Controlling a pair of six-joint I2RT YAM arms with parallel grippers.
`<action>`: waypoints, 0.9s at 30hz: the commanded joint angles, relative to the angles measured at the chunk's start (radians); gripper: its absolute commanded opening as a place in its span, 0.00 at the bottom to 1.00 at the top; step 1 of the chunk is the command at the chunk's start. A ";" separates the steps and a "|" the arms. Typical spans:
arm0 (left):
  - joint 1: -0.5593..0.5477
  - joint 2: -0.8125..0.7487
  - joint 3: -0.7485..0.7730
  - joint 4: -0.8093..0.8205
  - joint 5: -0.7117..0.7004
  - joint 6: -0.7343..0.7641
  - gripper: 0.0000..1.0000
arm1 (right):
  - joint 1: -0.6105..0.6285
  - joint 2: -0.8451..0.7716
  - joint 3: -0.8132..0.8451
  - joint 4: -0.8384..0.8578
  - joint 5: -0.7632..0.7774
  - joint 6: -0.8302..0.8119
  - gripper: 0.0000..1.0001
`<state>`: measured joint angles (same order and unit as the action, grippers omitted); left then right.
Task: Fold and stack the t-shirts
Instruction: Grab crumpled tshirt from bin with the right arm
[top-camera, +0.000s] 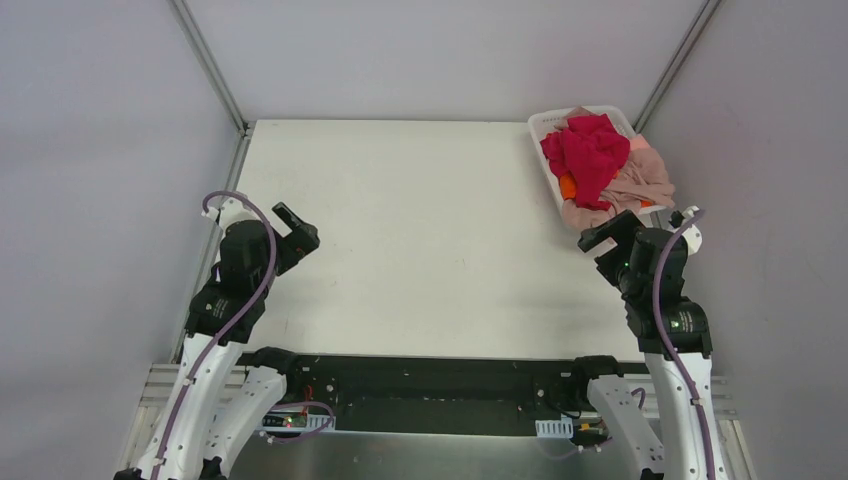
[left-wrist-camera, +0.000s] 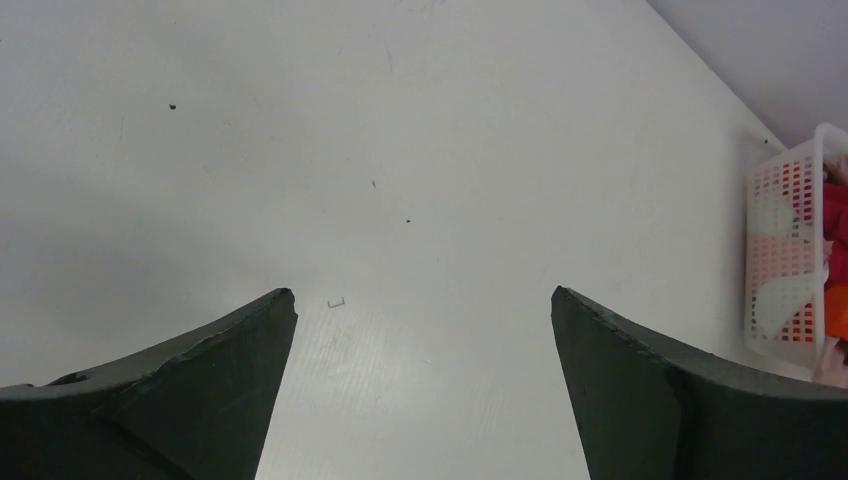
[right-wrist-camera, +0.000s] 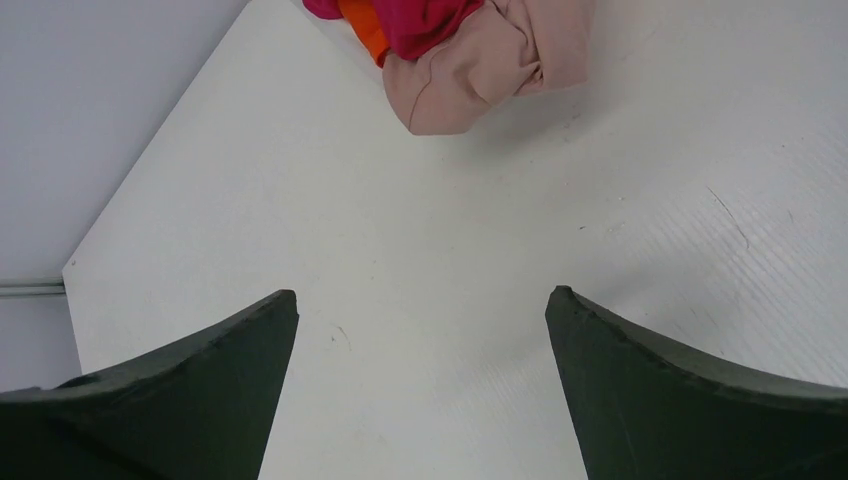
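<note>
T-shirts (top-camera: 600, 165) lay bunched in a white basket (top-camera: 541, 122) at the far right corner of the table (top-camera: 400, 250) in the top view. The crimson shirt (top-camera: 588, 148) was uppermost, the pink-beige shirt (top-camera: 645, 182) spilled over the near rim, and a sliver of the orange shirt (top-camera: 567, 187) showed between them. With the cloth so tangled, I judged that a grab at one shirt would likely drag its neighbours along or tip the light basket. The left gripper (top-camera: 298, 227) hung over the left side of the table, well apart from the pile. The right gripper (top-camera: 612, 238) sat just beside the basket's near end. Neither held anything.

From the left wrist, the left gripper (left-wrist-camera: 422, 295) had its jaws spread wide over bare table, nothing between them. The basket (left-wrist-camera: 785, 260) showed only at the right edge. A reach across from there might crowd the other arm.

From the right wrist, the right gripper (right-wrist-camera: 420, 292) was likewise wide open and empty, touching nothing, with a lobe of the pink-beige shirt (right-wrist-camera: 490, 70) lying ahead of it. A pinch on that fold could catch only a thin layer and slip.
</note>
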<state>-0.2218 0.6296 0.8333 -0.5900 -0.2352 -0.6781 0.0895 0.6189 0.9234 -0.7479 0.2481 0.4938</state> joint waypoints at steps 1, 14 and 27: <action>-0.002 -0.012 0.020 -0.028 -0.026 -0.029 1.00 | -0.002 0.001 0.011 0.034 -0.022 -0.038 0.99; -0.002 0.078 -0.005 -0.027 -0.047 0.009 1.00 | -0.004 0.445 0.339 0.224 0.072 -0.262 0.99; -0.002 0.094 -0.024 -0.014 -0.087 0.017 1.00 | -0.066 0.987 0.646 0.336 0.115 -0.459 0.99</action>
<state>-0.2218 0.7162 0.8200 -0.6109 -0.2855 -0.6838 0.0441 1.4998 1.4765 -0.4641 0.3187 0.1192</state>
